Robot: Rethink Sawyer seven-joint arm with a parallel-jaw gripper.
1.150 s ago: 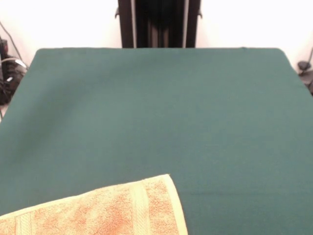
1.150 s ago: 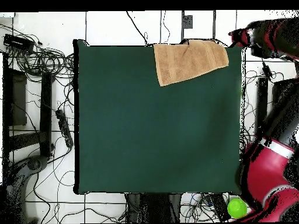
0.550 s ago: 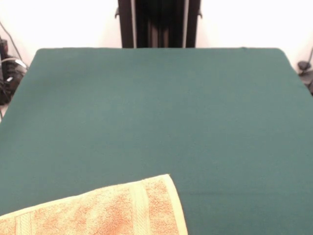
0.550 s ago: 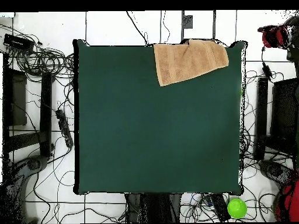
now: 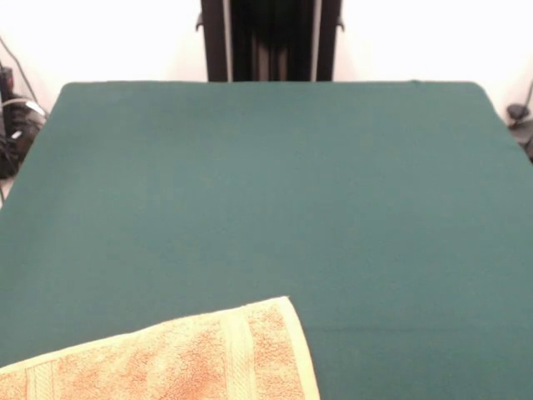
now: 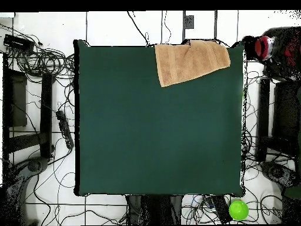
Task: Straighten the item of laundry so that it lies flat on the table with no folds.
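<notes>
One tabletop [image 6: 159, 135] covered in plain dark green cloth is seen from above, filling the middle of the overhead view. To its left, on a white tiled floor [image 6: 111, 26], a tangle of black cables [image 6: 44, 59] is spread, and one black power strip [image 6: 64, 129] is laid just beside the tabletop's left edge. One orange-tan towel [image 6: 189, 61] is placed at the top edge of the tabletop, right of centre, near the top right corner. It is turned at a slant, and one fold line is visible running across its upper part, so it is not fully flat. One woven border band is seen along its left end. One bright green ball [image 6: 238, 209] is seen on the floor below the tabletop's lower right corner. At the upper right, off the tabletop, part of one red and black arm [image 6: 276, 47] is shown; whether the pincer is apart or together cannot be told.

In the front view, the towel [image 5: 179, 358] is found at the lower left, cut off by the bottom edge.
</notes>
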